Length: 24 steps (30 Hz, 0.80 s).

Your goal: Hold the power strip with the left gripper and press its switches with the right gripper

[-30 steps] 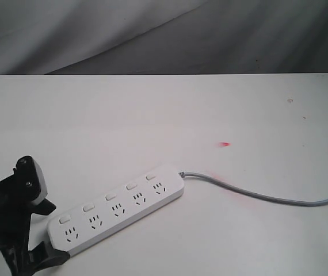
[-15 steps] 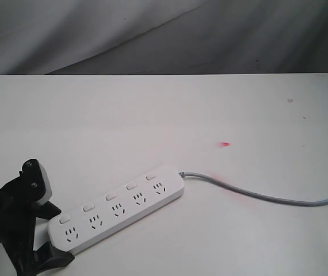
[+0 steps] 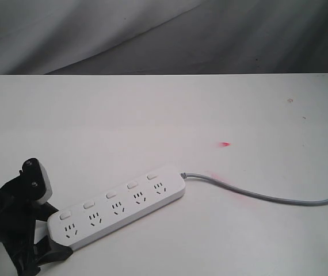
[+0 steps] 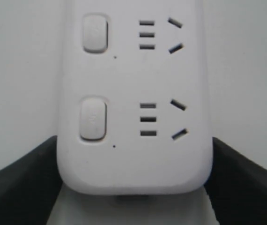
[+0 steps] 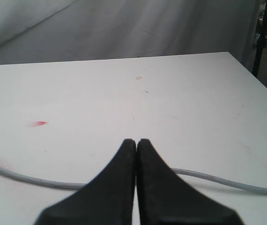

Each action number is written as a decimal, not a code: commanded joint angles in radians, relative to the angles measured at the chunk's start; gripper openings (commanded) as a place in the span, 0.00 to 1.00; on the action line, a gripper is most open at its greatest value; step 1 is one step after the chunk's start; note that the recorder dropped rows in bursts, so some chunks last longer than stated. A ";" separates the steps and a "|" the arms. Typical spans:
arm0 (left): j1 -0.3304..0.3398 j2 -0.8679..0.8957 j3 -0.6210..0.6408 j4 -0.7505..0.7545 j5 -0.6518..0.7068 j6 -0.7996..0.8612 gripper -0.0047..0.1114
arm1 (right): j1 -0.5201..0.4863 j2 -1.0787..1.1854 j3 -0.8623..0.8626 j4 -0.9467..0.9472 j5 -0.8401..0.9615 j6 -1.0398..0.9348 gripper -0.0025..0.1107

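Left tool (image 3: pixel 52 228) is seen at the lower left of the exterior view, its two black fingers (image 4: pixel 16 187) set on either side of the rounded near end of the power strip (image 3: pixel 118 207). The fingers lie close against the strip's sides, but whether it is actually pinched cannot be told. A light-grey block (image 3: pixel 37 178) with two dark screws is carried on the tool's upper side.

The white strip is laid flat and slantwise on the white counter (image 3: pixel 152 115) with five socket sets facing up. Its five switches (image 3: pixel 110 195) are ranged along the far edge, one to each set. Any marking on the switches is too faint to be read. The grey cable (image 3: pixel 256 195) is led from the strip's far end off to the right, and a small red mark (image 3: pixel 225 144) is seen on the counter beyond it.

Right tool (image 5: pixel 136 146), pressed together, is held over the counter, with the cable running across behind its tips.
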 commanded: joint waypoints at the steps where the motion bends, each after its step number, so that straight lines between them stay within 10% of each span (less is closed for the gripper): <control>1: -0.004 0.019 0.011 0.023 -0.024 -0.018 0.60 | -0.003 -0.006 0.004 -0.003 -0.004 -0.010 0.02; 24: -0.004 0.019 0.011 0.026 -0.024 -0.018 0.60 | -0.003 -0.006 0.004 -0.102 -0.089 -0.019 0.02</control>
